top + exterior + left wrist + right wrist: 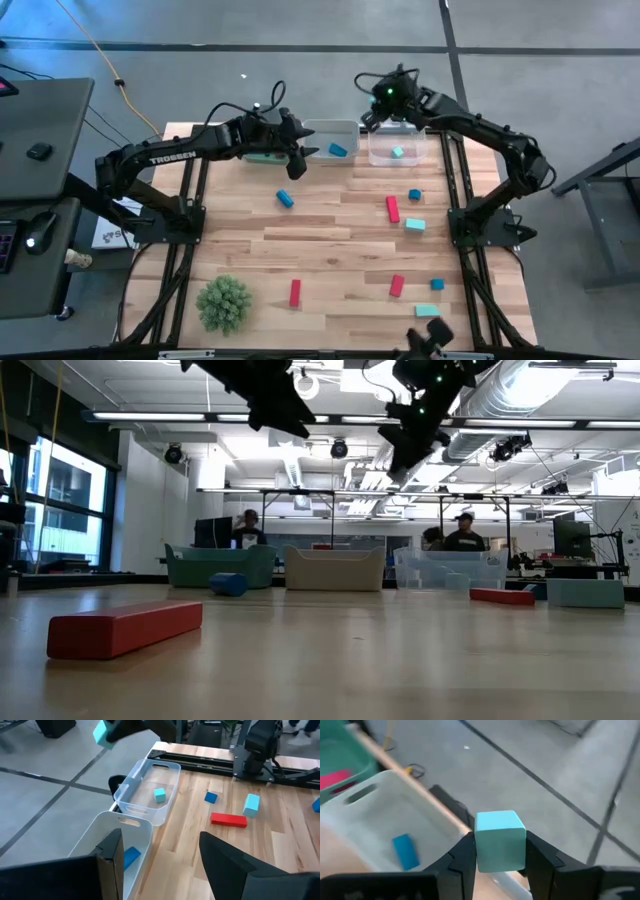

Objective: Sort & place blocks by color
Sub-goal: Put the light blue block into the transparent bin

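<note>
My right gripper (500, 865) is shut on a light teal cube (500, 845) high above the table's far edge, between the grey bin (330, 140) and the clear bin (397, 148); the left wrist view also shows this cube (103, 732). The grey bin holds a blue block (405, 851), the clear bin a teal cube (159, 795), and the green bin (340, 755) a red block (335, 779). My left gripper (160, 855) hangs open over the near-left corner of the grey bin with nothing between its fingers. Loose red, blue and teal blocks lie on the table. My right gripper pinches the teal cube by two opposite sides (479, 851) between its two fingers. The fingers slant downward toward the table's far edge. The cube is lifted clear and sits level, high between the grey bin and the clear bin.
On the wooden table lie a blue block (286, 198), a red bar (392, 208), a blue cube (414, 194), a teal block (414, 225), two red bars (295, 292) (397, 286) and more near the front right. A green spiky ball (224, 302) sits front left.
</note>
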### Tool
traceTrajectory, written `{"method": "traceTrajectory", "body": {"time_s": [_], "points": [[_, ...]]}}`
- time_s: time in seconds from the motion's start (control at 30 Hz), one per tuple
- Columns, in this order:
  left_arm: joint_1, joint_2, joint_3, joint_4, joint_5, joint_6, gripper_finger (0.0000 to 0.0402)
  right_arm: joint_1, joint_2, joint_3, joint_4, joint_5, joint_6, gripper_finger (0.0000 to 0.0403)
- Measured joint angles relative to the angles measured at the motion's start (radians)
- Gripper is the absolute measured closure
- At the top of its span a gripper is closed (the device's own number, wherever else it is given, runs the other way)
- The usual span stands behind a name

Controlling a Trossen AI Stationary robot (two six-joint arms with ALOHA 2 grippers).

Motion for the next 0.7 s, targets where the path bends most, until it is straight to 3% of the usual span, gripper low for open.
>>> {"method": "traceTrajectory", "body": {"time_s": [0.17, 0.33, 0.57, 0.7], "points": [[0.012, 0.000, 0.000, 0.000, -0.019, -0.002, 0.0229, -0.091, 0.016, 0.000, -0.023, -0.015, 0.078, 0.0292], [0.012, 0.000, 0.000, 0.000, -0.089, 0.000, 0.0229, -0.161, 0.091, -0.001, -0.084, -0.139, 0.105, 0.0292], [0.012, 0.000, 0.000, 0.000, -0.112, -0.002, 0.0229, -0.189, 0.191, -0.001, -0.128, -0.297, 0.099, 0.0292], [0.012, 0.000, 0.000, 0.000, -0.112, -0.003, 0.0229, -0.190, 0.232, -0.001, -0.217, -0.319, 0.097, 0.0292]]}}
